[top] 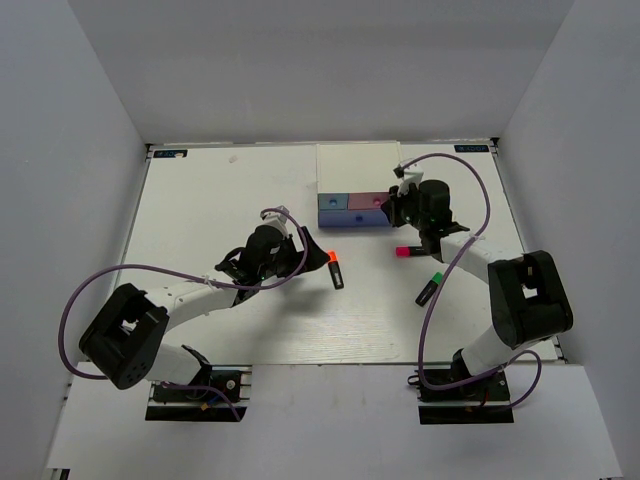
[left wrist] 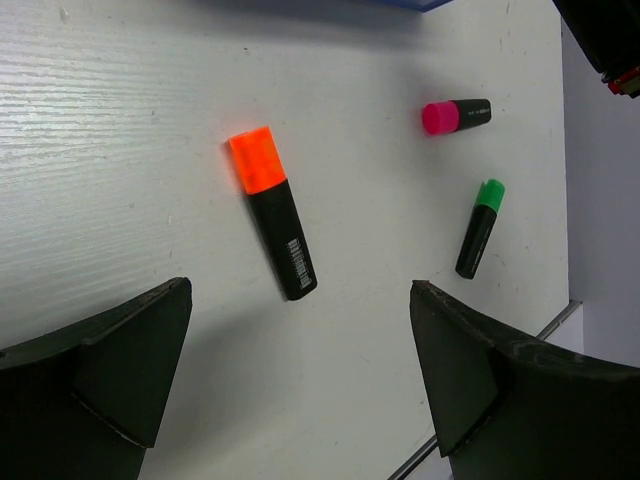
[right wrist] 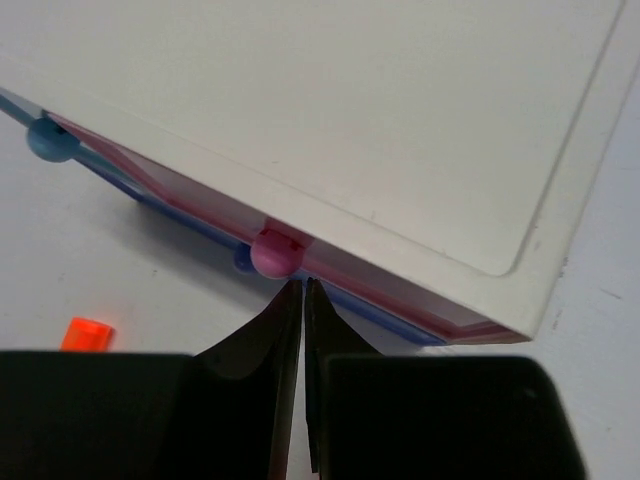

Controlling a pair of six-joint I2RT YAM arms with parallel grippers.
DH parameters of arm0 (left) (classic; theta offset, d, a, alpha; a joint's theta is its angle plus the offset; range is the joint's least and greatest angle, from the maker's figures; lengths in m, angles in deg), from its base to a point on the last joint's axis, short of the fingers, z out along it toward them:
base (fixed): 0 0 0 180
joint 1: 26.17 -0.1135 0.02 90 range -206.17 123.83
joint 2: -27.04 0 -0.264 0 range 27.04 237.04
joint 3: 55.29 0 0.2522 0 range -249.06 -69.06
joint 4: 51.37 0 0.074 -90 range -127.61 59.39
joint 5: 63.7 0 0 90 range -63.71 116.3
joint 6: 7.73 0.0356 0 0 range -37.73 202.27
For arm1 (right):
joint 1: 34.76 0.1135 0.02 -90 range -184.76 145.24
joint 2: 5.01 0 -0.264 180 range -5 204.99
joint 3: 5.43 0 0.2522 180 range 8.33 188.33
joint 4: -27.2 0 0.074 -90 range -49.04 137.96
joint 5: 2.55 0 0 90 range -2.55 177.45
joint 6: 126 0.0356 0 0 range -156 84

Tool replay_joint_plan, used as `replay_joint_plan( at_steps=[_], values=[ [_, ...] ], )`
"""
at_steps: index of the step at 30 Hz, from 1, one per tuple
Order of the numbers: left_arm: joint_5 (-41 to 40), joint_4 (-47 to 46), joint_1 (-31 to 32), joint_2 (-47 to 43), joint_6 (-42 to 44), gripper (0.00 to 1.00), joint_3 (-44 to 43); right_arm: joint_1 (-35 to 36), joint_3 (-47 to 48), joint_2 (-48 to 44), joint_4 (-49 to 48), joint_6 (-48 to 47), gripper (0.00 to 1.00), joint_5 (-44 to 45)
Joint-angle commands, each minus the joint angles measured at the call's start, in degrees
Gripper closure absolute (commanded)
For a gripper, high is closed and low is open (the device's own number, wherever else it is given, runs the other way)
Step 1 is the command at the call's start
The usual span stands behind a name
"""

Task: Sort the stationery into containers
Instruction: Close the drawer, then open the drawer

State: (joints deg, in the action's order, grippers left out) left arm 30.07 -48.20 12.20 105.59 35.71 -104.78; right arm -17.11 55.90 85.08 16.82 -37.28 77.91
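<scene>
The right gripper (right wrist: 303, 300), closed and empty, aims at the pink knob (right wrist: 275, 250) at its 12 o'clock, likely to pull it; the left gripper (left wrist: 300, 290) hangs open over the orange highlighter (left wrist: 272, 210).

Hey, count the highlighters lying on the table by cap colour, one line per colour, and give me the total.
orange-capped highlighter: 1
pink-capped highlighter: 1
green-capped highlighter: 1
Total: 3
</scene>
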Motion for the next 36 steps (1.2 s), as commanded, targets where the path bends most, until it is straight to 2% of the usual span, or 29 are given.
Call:
replay_joint_plan(
  at_steps=[1, 4, 8, 11, 16, 25, 32, 36],
  values=[
    [-0.61, 0.75, -0.14, -0.67, -0.19, 0.00, -1.98, 0.10, 0.86, -0.70, -1.18, 4.51, 0.90, -5.48],
    [-0.61, 1.36, -0.14, -0.67, -0.19, 0.00, -1.98, 0.28, -1.68, -0.87, -2.13, 7.59, 0.90, -8.03],
    [-1.22, 1.89, -0.14, -2.42, -0.80, 0.00, -0.84, 0.19, -4.68, -1.05, -5.90, 11.63, 0.76, -10.57],
    [-1.22, 1.89, -0.14, -2.95, -1.33, 0.00, -0.13, 0.10, -7.31, -1.92, -10.03, 13.84, 0.70, -11.99],
    [-1.75, 1.89, -0.14, -2.96, -1.33, 0.00, 0.39, 0.28, -9.69, -1.93, -12.33, 18.58, 0.67, -13.14],
    [-0.69, 3.56, 0.38, -4.18, -1.86, 0.00, 1.53, 0.37, -11.62, 2.90, -18.12, 33.87, 0.62, -8.57],
    [-1.22, 3.56, 0.39, -4.71, -3.71, 0.00, 2.68, 1.42, -10.13, 6.15, -16.91, 45.65, 0.61, -5.06],
    [-1.22, 3.56, 0.39, -3.67, -3.71, 0.00, 2.16, 1.77, -9.43, 7.56, -16.38, 49.17, 0.54, -2.94]
  ],
)
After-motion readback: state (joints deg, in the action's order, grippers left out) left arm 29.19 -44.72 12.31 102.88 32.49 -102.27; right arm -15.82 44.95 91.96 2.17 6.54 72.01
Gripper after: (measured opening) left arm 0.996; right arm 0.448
